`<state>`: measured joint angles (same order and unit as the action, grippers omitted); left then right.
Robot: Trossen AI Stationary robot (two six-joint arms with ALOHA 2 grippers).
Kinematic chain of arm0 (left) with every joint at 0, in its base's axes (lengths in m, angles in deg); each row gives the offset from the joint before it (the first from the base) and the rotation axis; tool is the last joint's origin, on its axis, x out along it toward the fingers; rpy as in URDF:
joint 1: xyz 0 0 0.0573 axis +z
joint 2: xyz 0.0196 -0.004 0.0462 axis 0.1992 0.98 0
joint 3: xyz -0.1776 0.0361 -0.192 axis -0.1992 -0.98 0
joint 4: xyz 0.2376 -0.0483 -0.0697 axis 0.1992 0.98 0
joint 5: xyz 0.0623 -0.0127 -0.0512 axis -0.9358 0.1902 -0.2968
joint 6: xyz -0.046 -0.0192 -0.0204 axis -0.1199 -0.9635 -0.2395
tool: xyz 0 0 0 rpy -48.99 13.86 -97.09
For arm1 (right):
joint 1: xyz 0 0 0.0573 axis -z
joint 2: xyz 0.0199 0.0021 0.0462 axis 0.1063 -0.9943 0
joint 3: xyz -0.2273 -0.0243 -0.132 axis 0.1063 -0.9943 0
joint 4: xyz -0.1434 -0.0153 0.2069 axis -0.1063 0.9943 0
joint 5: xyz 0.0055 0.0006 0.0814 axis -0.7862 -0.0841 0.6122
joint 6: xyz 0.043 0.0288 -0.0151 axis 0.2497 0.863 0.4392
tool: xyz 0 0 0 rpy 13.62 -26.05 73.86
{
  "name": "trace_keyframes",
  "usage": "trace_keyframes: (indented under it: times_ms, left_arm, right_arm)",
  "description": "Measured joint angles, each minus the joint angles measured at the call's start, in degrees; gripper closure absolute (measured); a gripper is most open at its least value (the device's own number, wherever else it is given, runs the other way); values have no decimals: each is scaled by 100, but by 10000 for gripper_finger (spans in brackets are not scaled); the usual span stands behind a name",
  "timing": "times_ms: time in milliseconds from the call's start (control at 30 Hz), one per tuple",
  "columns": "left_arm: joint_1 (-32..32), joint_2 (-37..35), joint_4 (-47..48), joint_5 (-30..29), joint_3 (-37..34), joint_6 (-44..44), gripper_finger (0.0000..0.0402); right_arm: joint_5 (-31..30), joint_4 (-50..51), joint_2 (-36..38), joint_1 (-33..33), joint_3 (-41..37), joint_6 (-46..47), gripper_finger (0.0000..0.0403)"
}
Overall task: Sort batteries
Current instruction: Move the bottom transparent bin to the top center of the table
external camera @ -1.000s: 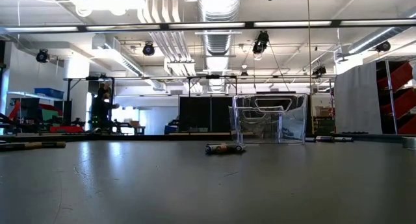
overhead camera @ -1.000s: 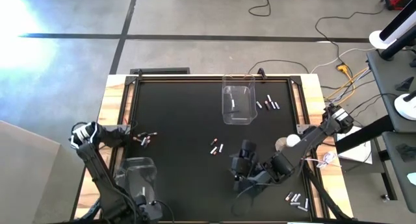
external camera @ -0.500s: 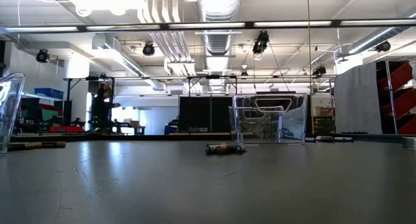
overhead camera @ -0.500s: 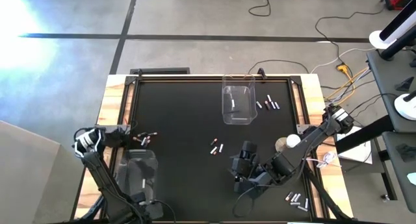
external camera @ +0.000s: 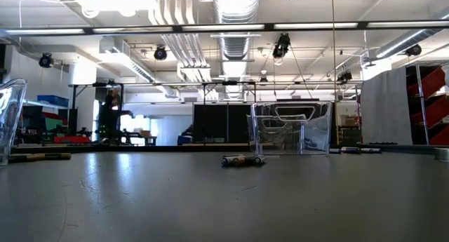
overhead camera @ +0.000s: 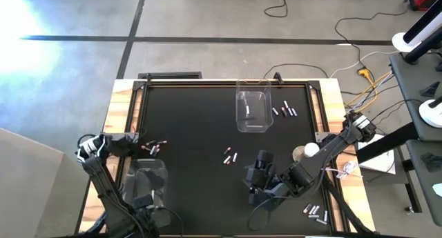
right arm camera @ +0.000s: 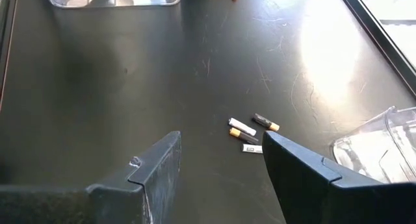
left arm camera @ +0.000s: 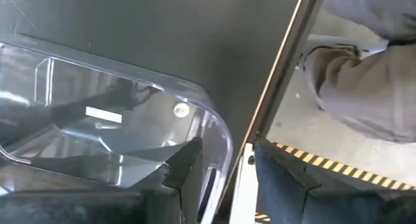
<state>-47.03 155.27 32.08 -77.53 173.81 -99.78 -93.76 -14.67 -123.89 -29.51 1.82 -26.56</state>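
two clear bins on the black table [overhead camera: 193,127]: one at the far edge near the middle [overhead camera: 253,111], one at the near-left corner [overhead camera: 146,186]. left gripper [left arm camera: 224,178] sits at that near-left bin, one finger [left arm camera: 185,169] inside the wall and the other outside it, so the jaws straddle the clear rim by the table's edge; whether they actually pinch the wall, cannot tell. right gripper [right arm camera: 218,172] hangs above the mat right of centre, toward the near side, jaws apart with nothing between them, looking across at a small cluster of batteries [right arm camera: 250,134]. batteries are scattered in groups: a few mid-table [overhead camera: 230,156], a few by the left edge just past the near-left bin [overhead camera: 153,145], a few just right of the far bin [overhead camera: 286,110], a few at the near-right corner [overhead camera: 315,212]. far bin shows one pale piece inside [overhead camera: 246,111], too small to tell what it is. low view shows the far bin standing upright [external camera: 291,128], a few batteries lying on the mat in front of it [external camera: 241,160], and the near-left bin's edge at the side of the picture [external camera: 10,119]. round pale object [overhead camera: 309,150] sits by the right edge of the table, next to the right arm.
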Motion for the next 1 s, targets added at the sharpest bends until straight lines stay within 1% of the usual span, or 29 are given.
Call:
trace_keyframes:
  times_ms: [167,433,667,800,933,1000]
  left_arm:
    - [2,0,-133,160,-240,-24,282]
    - [2,2,-354,257,-355,-85,282]
    - [2,4,-867,456,-915,-71,282]
    - [-4,4,-903,551,-1084,-67,284]
    - [-4,4,-1062,665,-1164,-46,289]
    - [-4,7,-1083,667,-1173,-45,301]
  right_arm:
    - [3,0,0,-15,0,0,193]
    - [7,0,0,-15,0,0,193]
    - [47,0,0,-15,0,0,193]
    - [47,2,0,-15,-2,-4,193]
    - [47,2,0,-15,-2,-3,193]
    - [47,2,0,-15,-2,-2,193]
